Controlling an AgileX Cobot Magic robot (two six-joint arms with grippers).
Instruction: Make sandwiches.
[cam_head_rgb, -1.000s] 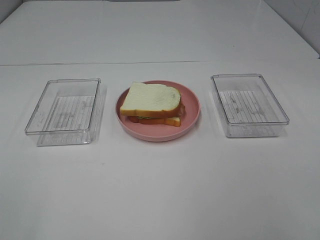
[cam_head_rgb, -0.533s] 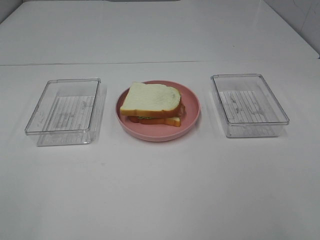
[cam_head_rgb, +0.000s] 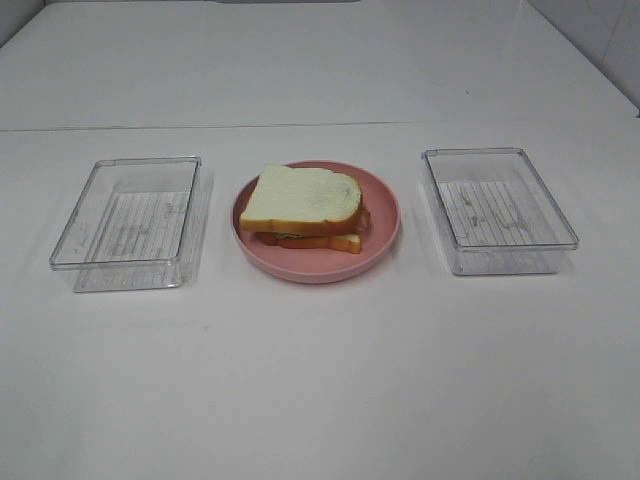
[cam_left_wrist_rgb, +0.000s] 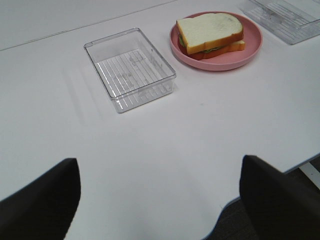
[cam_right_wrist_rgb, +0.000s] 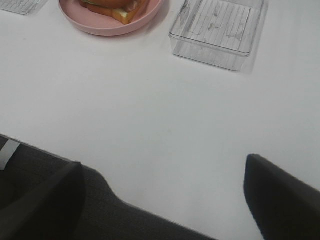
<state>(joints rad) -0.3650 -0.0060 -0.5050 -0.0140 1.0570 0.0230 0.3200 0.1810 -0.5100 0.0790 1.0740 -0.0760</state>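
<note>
One sandwich (cam_head_rgb: 303, 205) lies on the round pink plate (cam_head_rgb: 310, 267) at the table's middle: two white bread slices with orange-brown crust, with green lettuce and reddish filling between them. It also shows in the left wrist view (cam_left_wrist_rgb: 210, 32) and, cut off by the frame edge, in the right wrist view (cam_right_wrist_rgb: 117, 7). Neither arm shows in the exterior high view. My left gripper (cam_left_wrist_rgb: 157, 167) is open and empty, well back from the plate, near the front of the table. My right gripper (cam_right_wrist_rgb: 162, 162) is open and empty over the table's front edge.
An empty clear plastic tray (cam_head_rgb: 125, 262) stands left of the plate and another (cam_head_rgb: 497, 205) stands right of it. The white table's front edge (cam_left_wrist_rgb: 300, 162) shows in both wrist views, with dark floor (cam_right_wrist_rgb: 50, 210) beyond it.
</note>
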